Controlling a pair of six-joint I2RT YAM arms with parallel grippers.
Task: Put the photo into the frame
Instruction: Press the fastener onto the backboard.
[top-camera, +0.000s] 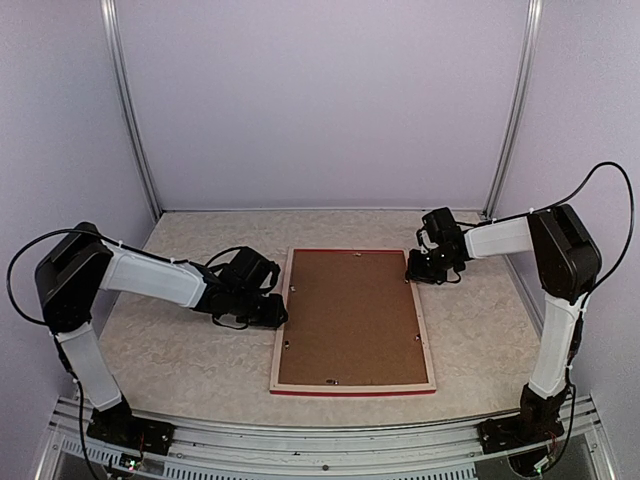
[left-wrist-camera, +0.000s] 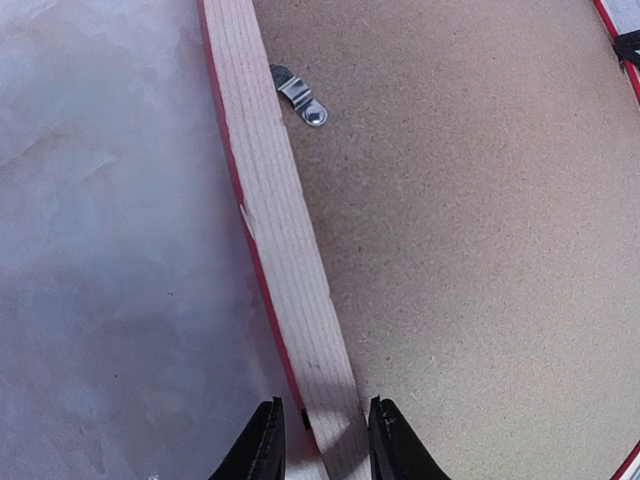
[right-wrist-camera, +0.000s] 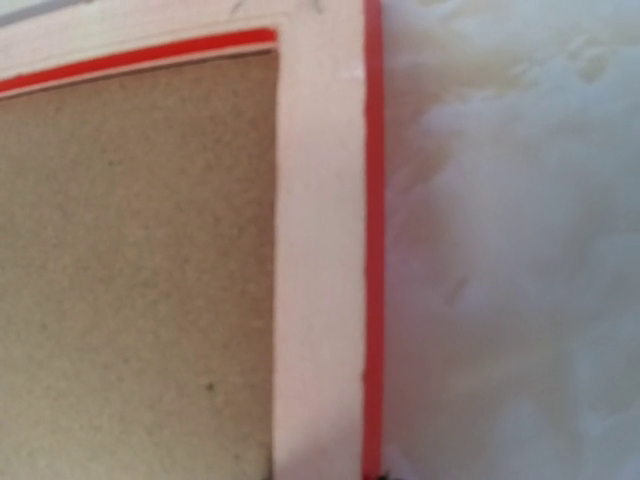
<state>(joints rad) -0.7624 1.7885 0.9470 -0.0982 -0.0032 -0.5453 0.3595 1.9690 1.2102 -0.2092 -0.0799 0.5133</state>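
The frame (top-camera: 350, 386) is laid face down, flat on the pale marbled table (top-camera: 180, 350), its unpainted wooden back turned up and only a thin red edge shown round it. Inside the frame's rails a brown, finely speckled fibre backing board (top-camera: 350, 315) is seated; whatever lies beneath it is hidden. A small bent metal clip (left-wrist-camera: 300, 97) is fixed on the board just inside the frame's left rail.

The left gripper (top-camera: 272, 312) is clamped across that left rail, the grained wood being pinched between the black fingertips (left-wrist-camera: 262, 445), which are cut off by the wrist picture's lower edge. The right gripper (top-camera: 418, 270) is held over the frame's far right corner; its jaws cannot be made out in the blurred wrist view
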